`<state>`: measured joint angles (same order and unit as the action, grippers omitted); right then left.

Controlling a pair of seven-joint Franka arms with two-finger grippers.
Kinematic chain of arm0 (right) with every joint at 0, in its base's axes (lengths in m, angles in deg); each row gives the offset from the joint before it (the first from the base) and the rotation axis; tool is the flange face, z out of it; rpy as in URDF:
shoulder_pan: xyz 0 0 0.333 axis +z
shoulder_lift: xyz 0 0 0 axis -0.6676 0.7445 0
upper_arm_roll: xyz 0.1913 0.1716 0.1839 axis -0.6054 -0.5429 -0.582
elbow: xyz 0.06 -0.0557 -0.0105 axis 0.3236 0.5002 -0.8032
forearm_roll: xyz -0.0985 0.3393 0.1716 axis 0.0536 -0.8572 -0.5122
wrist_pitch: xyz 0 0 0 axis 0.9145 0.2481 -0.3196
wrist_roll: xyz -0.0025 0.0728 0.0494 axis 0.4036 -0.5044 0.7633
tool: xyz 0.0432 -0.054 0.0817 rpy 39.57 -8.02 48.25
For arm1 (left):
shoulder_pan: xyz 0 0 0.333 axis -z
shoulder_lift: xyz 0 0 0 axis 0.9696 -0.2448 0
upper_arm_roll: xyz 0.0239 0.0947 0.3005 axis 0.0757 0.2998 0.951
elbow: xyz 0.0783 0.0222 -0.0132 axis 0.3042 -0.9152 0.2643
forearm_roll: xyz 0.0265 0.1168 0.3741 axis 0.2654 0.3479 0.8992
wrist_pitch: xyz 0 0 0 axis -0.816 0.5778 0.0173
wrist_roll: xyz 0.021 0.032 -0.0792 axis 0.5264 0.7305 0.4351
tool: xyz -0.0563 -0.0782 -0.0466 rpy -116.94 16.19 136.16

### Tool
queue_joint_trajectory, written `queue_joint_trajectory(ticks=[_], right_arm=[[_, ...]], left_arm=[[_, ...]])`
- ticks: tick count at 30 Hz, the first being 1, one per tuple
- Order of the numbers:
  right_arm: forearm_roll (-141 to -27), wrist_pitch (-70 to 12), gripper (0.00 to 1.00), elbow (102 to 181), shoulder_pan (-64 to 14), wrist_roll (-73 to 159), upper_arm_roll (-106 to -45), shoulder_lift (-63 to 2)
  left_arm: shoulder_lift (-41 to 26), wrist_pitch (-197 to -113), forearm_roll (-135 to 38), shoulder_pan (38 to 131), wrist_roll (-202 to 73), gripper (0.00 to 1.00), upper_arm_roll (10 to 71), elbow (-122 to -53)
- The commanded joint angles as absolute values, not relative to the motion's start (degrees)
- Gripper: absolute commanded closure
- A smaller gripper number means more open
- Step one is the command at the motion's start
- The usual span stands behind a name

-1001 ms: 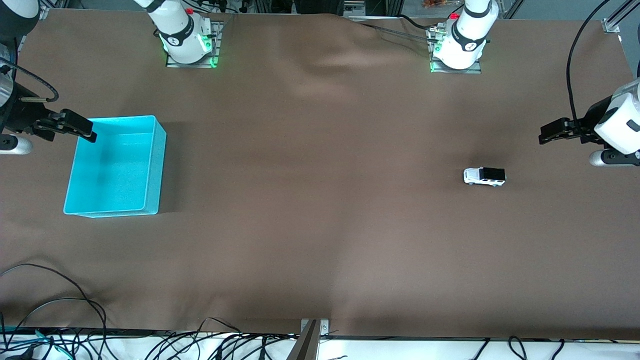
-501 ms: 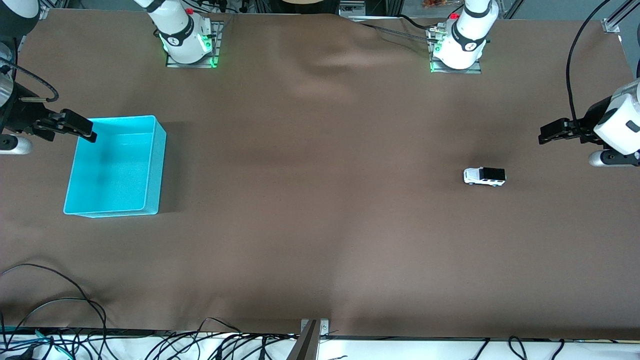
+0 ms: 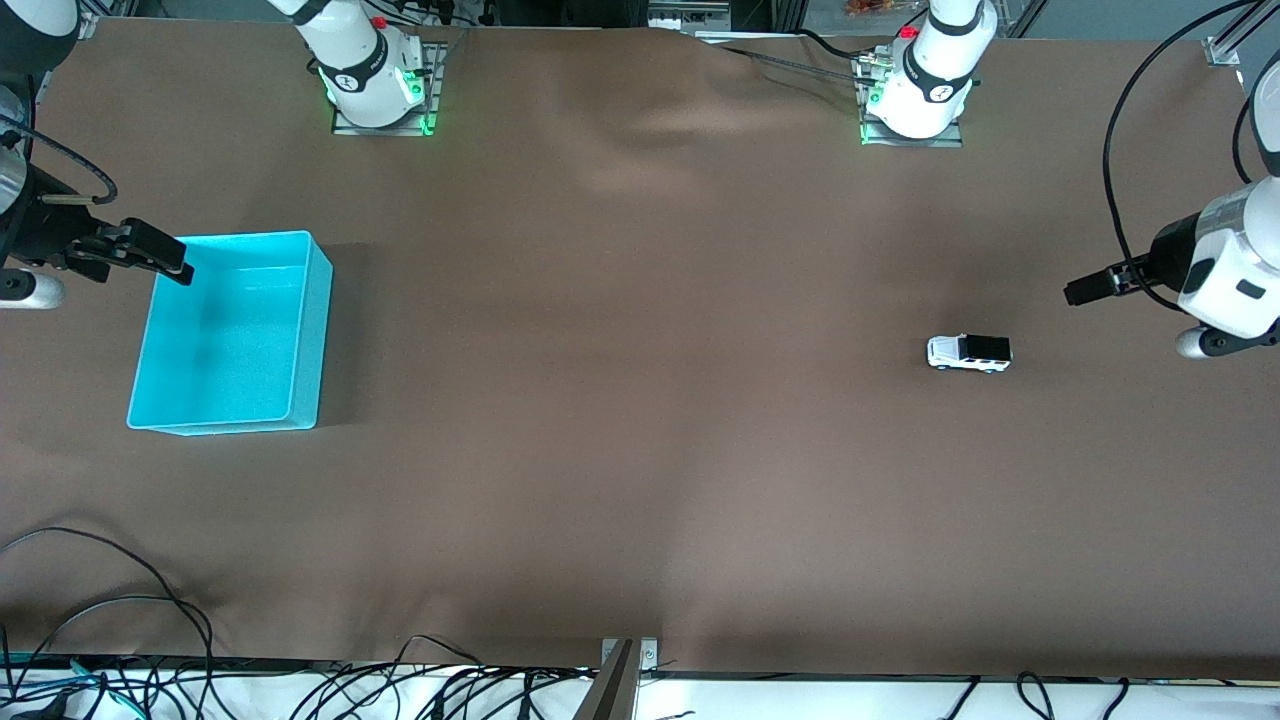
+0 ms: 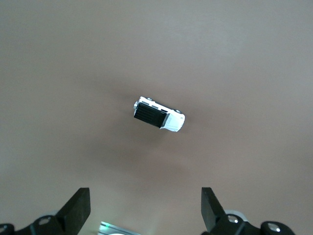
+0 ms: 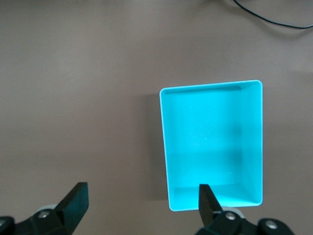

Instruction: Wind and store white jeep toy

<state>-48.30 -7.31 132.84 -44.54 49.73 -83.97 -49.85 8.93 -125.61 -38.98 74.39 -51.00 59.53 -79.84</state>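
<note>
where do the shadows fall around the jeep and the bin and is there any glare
Front view: the turquoise bin casts a dark shadow toward the table's middle; a faint one surrounds the white jeep toy. Left wrist view: soft dark patch around the jeep. Right wrist view: a shaded band crosses the bin's floor. Soft glare on the table top.

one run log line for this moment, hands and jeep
left hand: open, above table near white jeep toy | right hand: open, waiting by turquoise bin | jeep: on table, not grasped

White arms [image 3: 940, 60] on metal base plates [image 3: 912, 133] glowing green; black grippers [image 3: 1088, 288], black cables [image 3: 1115, 190] looping along the wrists.
</note>
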Motion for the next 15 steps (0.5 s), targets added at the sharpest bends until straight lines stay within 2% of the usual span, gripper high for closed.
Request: queue_joint_trajectory(ticks=[1,8,9,15], right_arm=[[-48.4,-6.8,0.0,132.1,-44.7,50.2,-84.1,-50.1],[-48.5,-6.8,0.0,132.1,-44.6,50.2,-84.1,-50.1],[-48.4,-6.8,0.0,132.1,-44.6,50.2,-84.1,-50.1],[-48.4,-6.8,0.0,132.1,-44.7,50.2,-84.1,-50.1]], left_arm=[[7.5,-125.3,-38.7,74.9,-37.8,0.0,59.5,-80.7],[7.5,-130.0,-38.6,74.5,-21.7,0.0,59.6,-85.7],[7.5,-133.5,-38.6,74.4,-13.9,0.0,59.5,-88.4],[7.7,-139.2,-38.6,74.2,-6.6,0.0,59.6,-93.5]])
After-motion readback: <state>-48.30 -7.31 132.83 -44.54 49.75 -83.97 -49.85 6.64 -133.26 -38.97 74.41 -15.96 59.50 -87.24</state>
